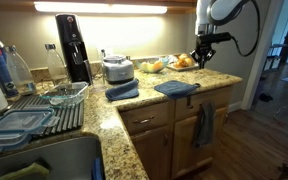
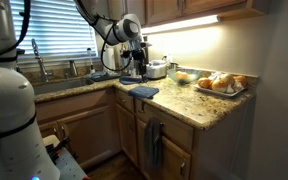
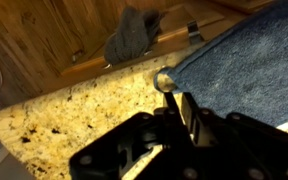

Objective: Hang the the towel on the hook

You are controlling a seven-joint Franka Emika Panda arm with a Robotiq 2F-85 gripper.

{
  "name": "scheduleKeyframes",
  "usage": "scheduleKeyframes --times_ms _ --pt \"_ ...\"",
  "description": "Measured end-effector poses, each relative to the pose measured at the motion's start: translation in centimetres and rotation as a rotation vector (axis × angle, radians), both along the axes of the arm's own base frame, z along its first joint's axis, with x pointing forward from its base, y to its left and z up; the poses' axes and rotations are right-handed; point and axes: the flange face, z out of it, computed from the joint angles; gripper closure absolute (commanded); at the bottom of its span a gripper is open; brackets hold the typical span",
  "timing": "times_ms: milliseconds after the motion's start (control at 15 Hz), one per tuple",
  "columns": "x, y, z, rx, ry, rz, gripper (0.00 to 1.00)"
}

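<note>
The slate-blue towel point(image 1: 176, 88) lies flat on the granite counter at its front edge; it also shows in an exterior view point(image 2: 142, 91) and at the right of the wrist view point(image 3: 254, 70). My gripper point(image 1: 204, 52) hovers above the counter just beyond the towel, apart from it, also seen in an exterior view point(image 2: 136, 66). In the wrist view its fingers point(image 3: 172, 98) are slightly apart and hold nothing, with the tips over the towel's edge. A small dark hook-like fitting point(image 3: 192, 32) sits on the cabinet front below.
A darker grey-blue towel point(image 1: 204, 125) hangs on the cabinet front below the counter. A thicker folded blue towel point(image 1: 122, 91) lies further along. A plate of fruit point(image 1: 184, 62), a small appliance point(image 1: 117, 69), a soda maker point(image 1: 72, 47) and a dish rack point(image 1: 44, 110) stand around.
</note>
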Motion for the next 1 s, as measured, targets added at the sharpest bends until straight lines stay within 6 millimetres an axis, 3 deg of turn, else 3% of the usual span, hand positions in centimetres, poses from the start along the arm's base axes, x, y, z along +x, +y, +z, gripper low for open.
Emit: scheduleKeyframes --times_ms 600,1000 --pt "1.9 -0.2 -7.7 0.350 -0.007 -0.309 0.01" --pt "1.4 -1.0 -12.3 0.387 -0.091 -0.457 0.00"
